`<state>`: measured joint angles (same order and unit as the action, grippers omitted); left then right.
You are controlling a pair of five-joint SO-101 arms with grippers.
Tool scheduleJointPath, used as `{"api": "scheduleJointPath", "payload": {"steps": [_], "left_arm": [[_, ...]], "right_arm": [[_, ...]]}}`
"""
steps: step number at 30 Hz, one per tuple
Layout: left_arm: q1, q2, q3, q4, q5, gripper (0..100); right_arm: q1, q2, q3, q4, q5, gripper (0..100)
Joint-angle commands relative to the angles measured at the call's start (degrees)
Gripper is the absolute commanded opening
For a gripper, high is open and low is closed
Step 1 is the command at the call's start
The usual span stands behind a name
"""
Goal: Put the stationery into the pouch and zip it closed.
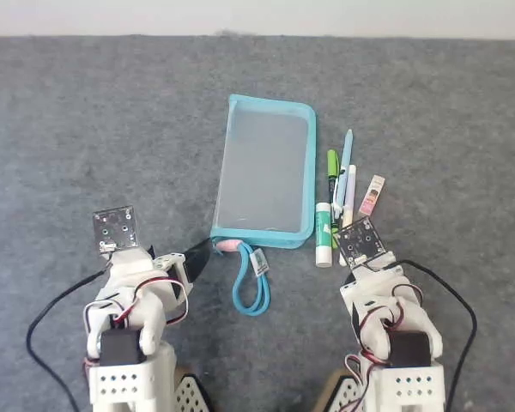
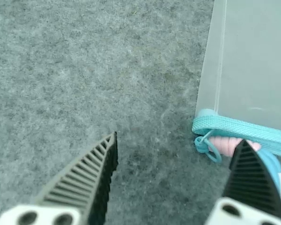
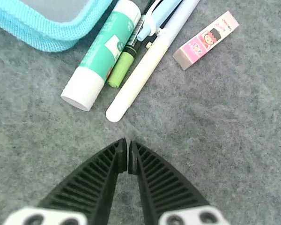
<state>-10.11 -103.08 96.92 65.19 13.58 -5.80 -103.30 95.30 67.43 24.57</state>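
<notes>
1. Left tool (image 2: 178, 140) sits nearest, with its two black ribbed fingers (image 2: 96, 173) spread wide apart and mostly grey felt between them. In the high view it (image 1: 202, 253) points at the pouch's near corner on its own side.
2. Right tool (image 3: 128, 152) has its black ribbed fingers pressed together on nothing. It hangs over bare felt just short of the near ends of the stationery.
3. Bright blue strap loop (image 1: 251, 292) lies flat on the surface between the two arms. It is joined to a small pink zip pull (image 2: 225, 145) at the pouch's near corner. One finger of the left tool is just beside that pull; whether they touch I cannot tell.
4. Flat rectangular pouch with a frosted clear face and teal fabric edging (image 1: 266, 172) lies lengthwise away from the arms, mid-surface. Whether its zip is open I cannot tell.
5. Stationery lies outside the pouch, bunched along its right edge.
   - White glue stick with a green label (image 3: 103, 56) is nearest the arms and just beside the teal edging.
   - Green highlighter (image 3: 124, 65) lies against the glue stick.
   - Slim white pen (image 3: 145, 70) lies against the highlighter's other side.
   - Pale blue pen (image 1: 347, 150) reaches farthest from the arms.
6. Pink rectangular eraser (image 1: 372, 195) lies tilted, slightly apart on the right of the pens.
7. Grey felt surface (image 1: 86, 112) runs back to a pale wall (image 1: 257, 17).
</notes>
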Motion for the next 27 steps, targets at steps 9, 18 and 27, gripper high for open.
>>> {"api": "scheduleJointPath", "payload": {"steps": [9,18,27], "left_arm": [[0.18,-0.88,-0.48,0.35,-0.62,36],[0.18,-0.88,-0.48,0.35,-0.62,36],[0.18,-0.88,-0.48,0.35,-0.62,36]], "right_arm": [[0.66,-0.66,1.14,0.31,0.35,1.3],[-4.88,-0.75,0.97,-1.19,0.62,1.6],[-5.67,0.04,-10.81,-0.75,5.19,1.6]]}}
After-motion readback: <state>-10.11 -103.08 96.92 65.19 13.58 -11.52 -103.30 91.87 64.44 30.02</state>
